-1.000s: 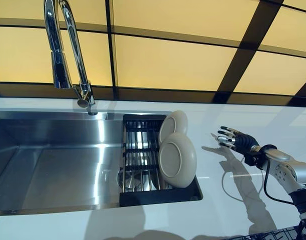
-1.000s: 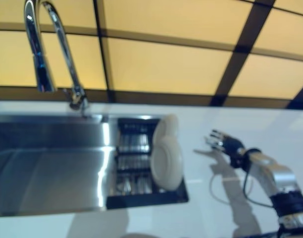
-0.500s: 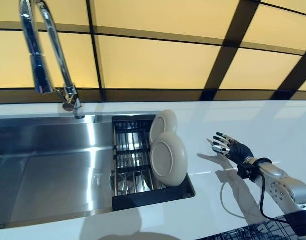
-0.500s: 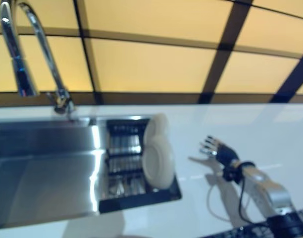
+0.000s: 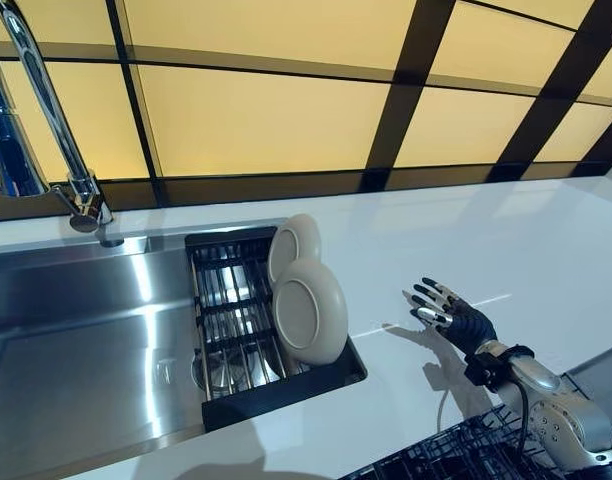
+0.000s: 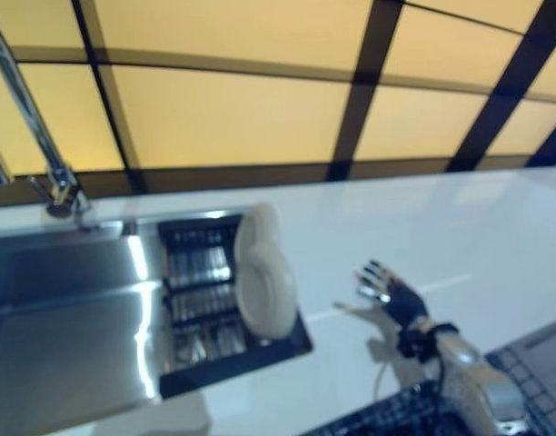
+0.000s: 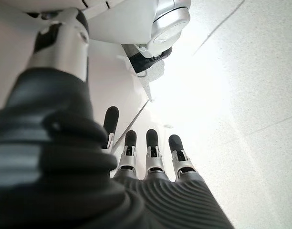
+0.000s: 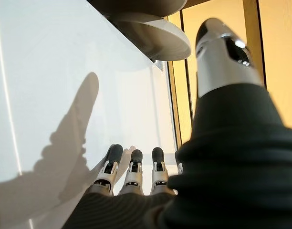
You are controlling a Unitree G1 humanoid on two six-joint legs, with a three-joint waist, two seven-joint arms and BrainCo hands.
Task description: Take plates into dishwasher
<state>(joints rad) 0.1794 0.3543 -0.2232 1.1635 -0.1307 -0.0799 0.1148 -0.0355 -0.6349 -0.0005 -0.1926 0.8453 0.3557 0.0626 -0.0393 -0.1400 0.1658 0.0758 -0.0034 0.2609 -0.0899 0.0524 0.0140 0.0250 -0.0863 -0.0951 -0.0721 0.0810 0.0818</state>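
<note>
Two beige plates stand on edge in a black drying rack (image 5: pixel 278 392) at the sink's right end: the front plate (image 5: pixel 308 311) and a smaller-looking back plate (image 5: pixel 293 243). My right hand (image 5: pixel 456 318) hovers over the white counter to the right of the rack, fingers straight and spread, holding nothing, a hand's width from the front plate. In the right wrist view the fingers (image 8: pixel 131 172) point toward a plate's rim (image 8: pixel 158 38). My left hand (image 7: pixel 151 155) shows only in its wrist view, fingers straight and empty.
A steel sink (image 5: pixel 76 340) with a tall chrome faucet (image 5: pixel 41 110) lies left of the rack. A black wire dishwasher basket (image 5: pixel 436 455) shows at the lower right, below the counter (image 5: pixel 456 230). Yellow panels form the back wall.
The whole view has swung to the right, so sink and plates sit further left and the wire basket shows more. My right hand stays open beside the rack; the plates have not moved.
</note>
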